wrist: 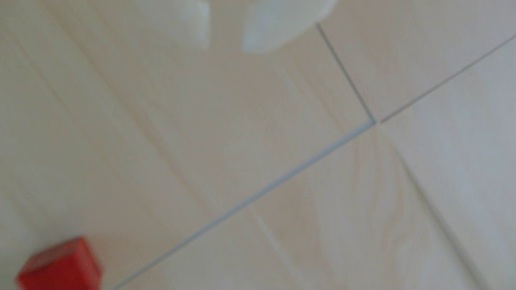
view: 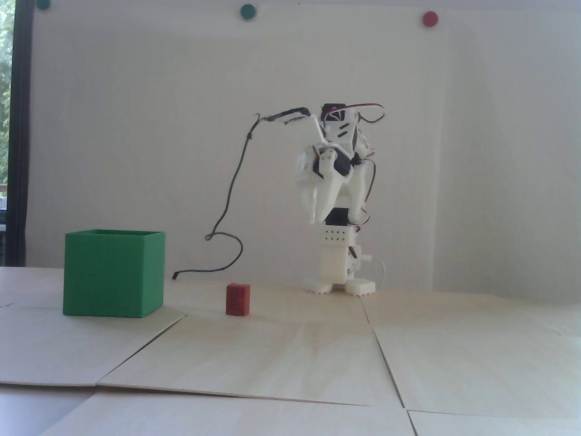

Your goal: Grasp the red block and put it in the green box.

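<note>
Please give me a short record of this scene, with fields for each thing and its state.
red block: standing on the table, free, to the right of the box in the fixed view
green box: open at the top, upright, apart from the block
gripper: raised, pointing down, holding nothing
gripper fingers: a small gap shows between them in the wrist view
table: pale wooden panels with seams

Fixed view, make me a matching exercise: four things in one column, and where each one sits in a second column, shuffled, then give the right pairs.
Things:
1. green box
2. red block
3. end effector
4. red dot

Places in the fixed view:
A. up in the air, hanging in front of the arm's base, holding nothing
B. on the wall, top right
C. on the table, far left, open top
D. on the table, between the box and the arm's base

Pairs: 1-C, 2-D, 3-A, 4-B
</note>
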Robot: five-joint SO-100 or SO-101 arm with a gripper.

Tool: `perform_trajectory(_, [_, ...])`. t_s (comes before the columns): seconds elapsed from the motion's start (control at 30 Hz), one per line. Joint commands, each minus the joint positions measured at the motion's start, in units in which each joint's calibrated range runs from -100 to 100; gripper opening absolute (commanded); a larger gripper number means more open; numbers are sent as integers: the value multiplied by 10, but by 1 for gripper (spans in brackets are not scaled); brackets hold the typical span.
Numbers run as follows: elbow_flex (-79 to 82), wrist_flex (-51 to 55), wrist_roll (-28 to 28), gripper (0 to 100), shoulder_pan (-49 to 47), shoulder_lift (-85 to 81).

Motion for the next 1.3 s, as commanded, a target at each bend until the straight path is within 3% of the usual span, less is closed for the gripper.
perform_trajectory(0.0, [-236, -24, -4, 3, 78, 240])
perform_trajectory(0.27, [-442, -18, -4, 3, 153, 459])
perform_trajectory(0.57, [-477, -17, 1, 3, 192, 536])
perform_trajectory(0.7, [-477, 10, 4, 3, 184, 534])
perform_trajectory(0.93, [-485, 191, 54, 3, 132, 526])
perform_trajectory(1.27, [-485, 209, 72, 3, 79, 526])
